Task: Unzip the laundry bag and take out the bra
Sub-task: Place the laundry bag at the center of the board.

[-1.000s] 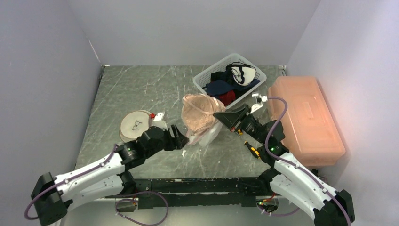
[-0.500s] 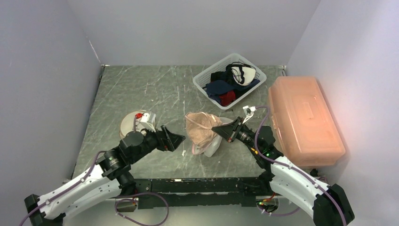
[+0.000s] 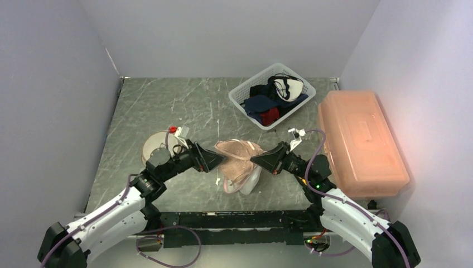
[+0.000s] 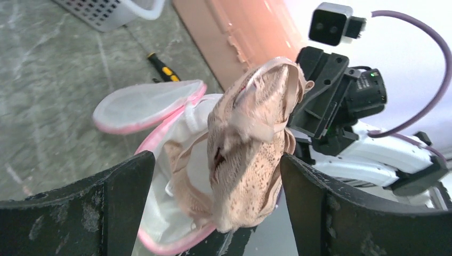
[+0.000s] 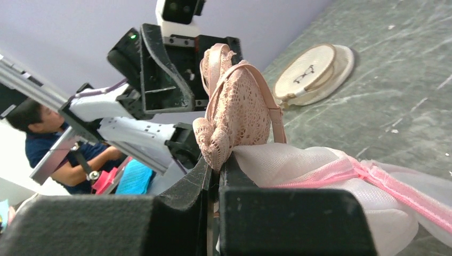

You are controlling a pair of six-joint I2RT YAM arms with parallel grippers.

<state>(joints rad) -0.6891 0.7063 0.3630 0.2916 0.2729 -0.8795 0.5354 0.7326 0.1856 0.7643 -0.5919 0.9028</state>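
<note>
The beige lace bra [image 3: 237,153] is held up above the table's middle, and my right gripper [image 3: 257,159] is shut on its edge. In the right wrist view the lace of the bra [image 5: 240,112] is pinched between the closed fingers of my right gripper [image 5: 216,165]. The white mesh laundry bag [image 5: 309,162] with pink trim drapes right beside them. The laundry bag [image 4: 144,104] gapes unzipped, with part of the bra [image 4: 250,144] still lying in it. My left gripper [image 4: 216,176] is open, one finger on each side of the bra, seemingly without touching it.
A white basket [image 3: 239,96] of dark clothes stands at the back. An orange lidded box [image 3: 360,142] fills the right side. A round white pouch [image 3: 155,146] lies by the left arm. A yellow-and-black screwdriver [image 4: 162,65] lies on the table to the right of the bag.
My left gripper opened wide, drew back, then came forward again around the bra. My right gripper brought the bra and bag lower and nearer.
</note>
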